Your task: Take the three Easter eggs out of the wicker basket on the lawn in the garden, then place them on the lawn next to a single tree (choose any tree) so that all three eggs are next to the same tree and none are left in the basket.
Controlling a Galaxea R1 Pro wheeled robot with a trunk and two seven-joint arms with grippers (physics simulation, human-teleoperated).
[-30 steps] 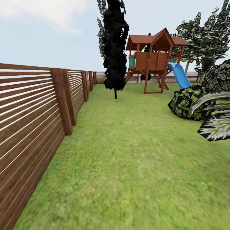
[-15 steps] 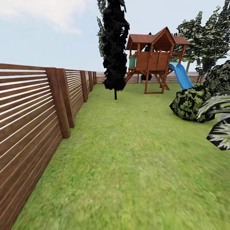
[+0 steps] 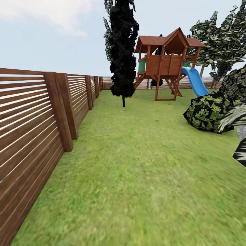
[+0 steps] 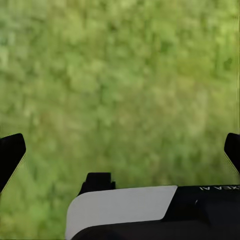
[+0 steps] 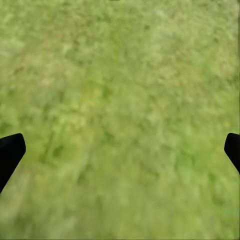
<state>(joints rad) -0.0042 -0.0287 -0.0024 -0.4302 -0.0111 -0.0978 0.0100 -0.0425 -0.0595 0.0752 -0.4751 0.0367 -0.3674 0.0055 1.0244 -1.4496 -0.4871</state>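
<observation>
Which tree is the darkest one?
The narrow cypress beside the playset. It is almost black, while the trees on the right have pale green leaves.

Fence [image 3: 34, 112] left of lawn [image 3: 143, 164]; playset [image 3: 167, 61] behind.

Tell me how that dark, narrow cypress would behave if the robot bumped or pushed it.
The cypress probably would not tip: its thin trunk stands upright, apparently rooted in the lawn. The dense, dark foliage looks top-heavy on so slim a stem, so it might sway. Being a simulator's render, it may instead stay rigid.
</observation>
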